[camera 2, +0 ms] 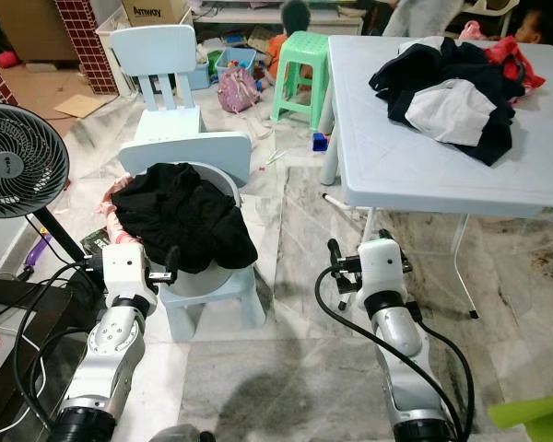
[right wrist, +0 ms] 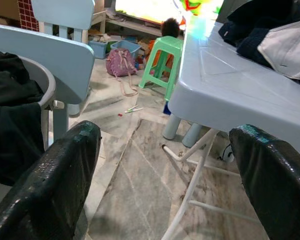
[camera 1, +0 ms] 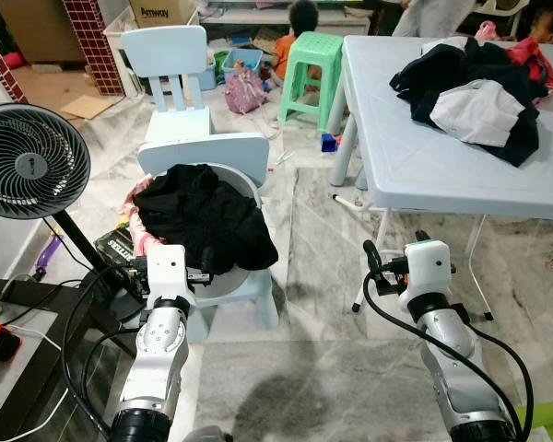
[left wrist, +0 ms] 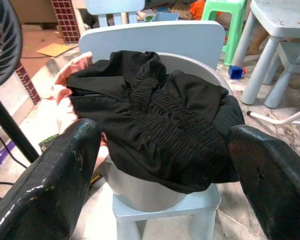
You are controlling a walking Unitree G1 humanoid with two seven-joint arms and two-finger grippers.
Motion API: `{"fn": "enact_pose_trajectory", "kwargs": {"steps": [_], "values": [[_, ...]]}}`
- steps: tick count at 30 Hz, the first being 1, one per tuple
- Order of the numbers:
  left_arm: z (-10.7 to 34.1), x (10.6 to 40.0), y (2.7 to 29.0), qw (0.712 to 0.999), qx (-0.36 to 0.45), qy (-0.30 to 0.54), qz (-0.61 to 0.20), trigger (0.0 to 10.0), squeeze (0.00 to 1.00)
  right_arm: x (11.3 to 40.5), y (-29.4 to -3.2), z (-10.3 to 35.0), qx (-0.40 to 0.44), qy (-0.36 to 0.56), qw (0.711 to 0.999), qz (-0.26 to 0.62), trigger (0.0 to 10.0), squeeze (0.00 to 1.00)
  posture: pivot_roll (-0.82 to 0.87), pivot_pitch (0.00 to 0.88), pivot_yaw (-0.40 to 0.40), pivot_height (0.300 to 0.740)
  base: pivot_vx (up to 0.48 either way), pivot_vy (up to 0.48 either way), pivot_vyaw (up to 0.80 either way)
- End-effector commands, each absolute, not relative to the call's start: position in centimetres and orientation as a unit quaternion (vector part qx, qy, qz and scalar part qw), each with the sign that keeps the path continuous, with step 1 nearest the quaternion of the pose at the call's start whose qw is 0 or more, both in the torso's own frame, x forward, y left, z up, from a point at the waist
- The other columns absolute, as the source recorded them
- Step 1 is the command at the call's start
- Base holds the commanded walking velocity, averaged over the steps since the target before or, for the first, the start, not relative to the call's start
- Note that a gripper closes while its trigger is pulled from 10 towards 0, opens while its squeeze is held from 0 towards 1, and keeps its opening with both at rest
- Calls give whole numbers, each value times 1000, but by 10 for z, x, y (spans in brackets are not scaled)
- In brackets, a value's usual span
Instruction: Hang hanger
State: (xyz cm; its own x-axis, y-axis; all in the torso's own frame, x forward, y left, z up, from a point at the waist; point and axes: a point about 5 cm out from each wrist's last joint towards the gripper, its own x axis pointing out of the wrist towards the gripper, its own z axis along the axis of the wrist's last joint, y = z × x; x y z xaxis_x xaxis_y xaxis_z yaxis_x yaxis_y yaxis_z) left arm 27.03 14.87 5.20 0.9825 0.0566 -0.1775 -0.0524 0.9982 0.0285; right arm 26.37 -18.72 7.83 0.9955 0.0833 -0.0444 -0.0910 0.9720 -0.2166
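Observation:
A crumpled black garment (camera 1: 201, 219) lies heaped in a round grey tub (left wrist: 200, 67) that stands on a small light-blue chair (camera 1: 207, 150). A pink cloth (camera 1: 129, 204) hangs over the tub's left side. My left gripper (left wrist: 165, 131) is open and empty, a short way in front of the tub and level with the garment. My right gripper (right wrist: 166, 129) is also open and empty, held over the marble floor between the chair and the table's white legs. A pile of dark and white clothes (camera 1: 475, 97) lies on the light-blue table (camera 1: 424, 166) at the right.
A black standing fan (camera 1: 28, 161) is at the left, above a dark low table (camera 1: 32, 354) with cables. Behind are a second blue chair (camera 1: 170, 64), a green stool (camera 1: 313, 74), scattered toys and a person (camera 1: 300, 28) sitting on the floor.

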Motion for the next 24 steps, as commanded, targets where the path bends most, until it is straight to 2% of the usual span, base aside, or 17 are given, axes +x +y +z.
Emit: {"fn": "enact_pose_trajectory", "kwargs": {"steps": [1,21,24], "values": [[55,272,148,996,11,87,26,10000,0,266,-185,84,-113,9,993,45,10000,0,-15,0,-5,740,371,0,0],[54,273,143,996,7,90,25,10000,0,269,-183,86,-123,3,991,50,10000,0,-21,0,-12,740,380,0,0],[51,272,143,994,7,103,29,10000,0,269,-181,86,-125,4,991,55,10000,0,-21,0,-12,740,0,0,0]]}}
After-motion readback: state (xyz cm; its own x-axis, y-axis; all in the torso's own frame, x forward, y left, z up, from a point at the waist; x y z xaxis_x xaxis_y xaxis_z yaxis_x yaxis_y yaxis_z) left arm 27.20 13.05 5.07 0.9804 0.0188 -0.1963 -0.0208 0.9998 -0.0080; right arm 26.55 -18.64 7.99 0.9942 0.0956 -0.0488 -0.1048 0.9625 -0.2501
